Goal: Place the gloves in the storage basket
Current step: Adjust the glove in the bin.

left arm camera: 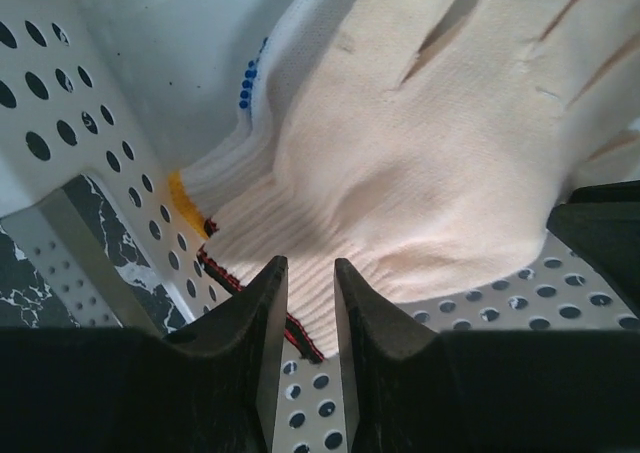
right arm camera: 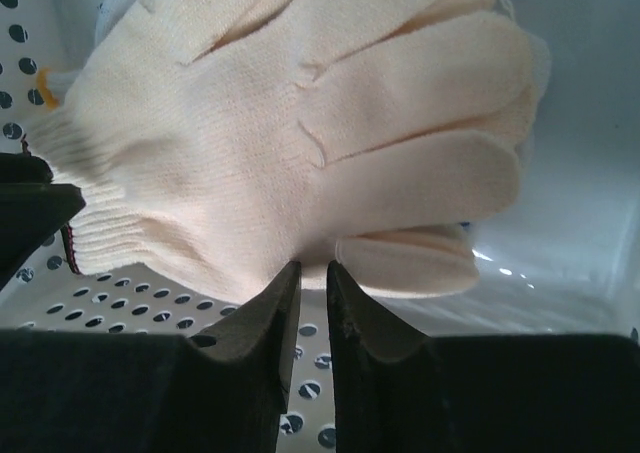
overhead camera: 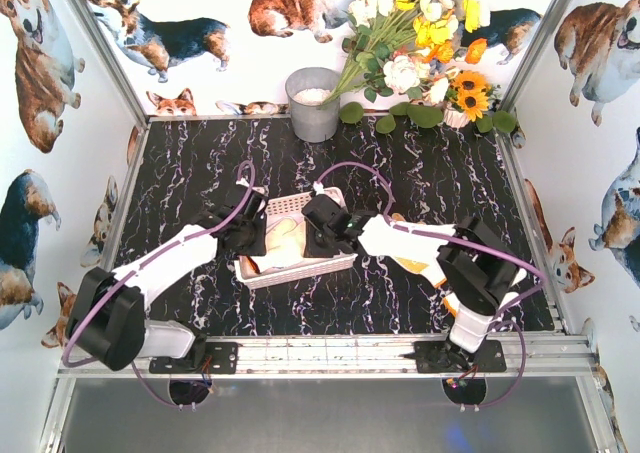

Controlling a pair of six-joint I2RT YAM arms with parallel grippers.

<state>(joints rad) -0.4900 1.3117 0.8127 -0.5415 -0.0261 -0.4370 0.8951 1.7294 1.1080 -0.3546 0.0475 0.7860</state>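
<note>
The white perforated storage basket (overhead camera: 322, 266) stands mid-table between both arms. A cream-white glove (overhead camera: 285, 239) lies across the other gloves inside it. In the left wrist view this glove (left arm camera: 420, 143) fills the frame, and my left gripper (left arm camera: 311, 268) is closing on its ribbed, red-edged cuff. In the right wrist view my right gripper (right arm camera: 313, 270) is shut on the same glove (right arm camera: 300, 123) at its edge by the thumb. A glove with blue dots (left arm camera: 250, 73) and a yellow-orange cuff (left arm camera: 185, 198) peek out underneath. A yellow-orange glove (overhead camera: 414, 264) lies on the table, partly under the right arm.
A grey metal bucket (overhead camera: 313, 103) stands at the back centre, with a bunch of artificial flowers (overhead camera: 420, 53) to its right. The basket walls (left arm camera: 60, 123) rise close around both grippers. White walls enclose the black marble table (overhead camera: 190, 163).
</note>
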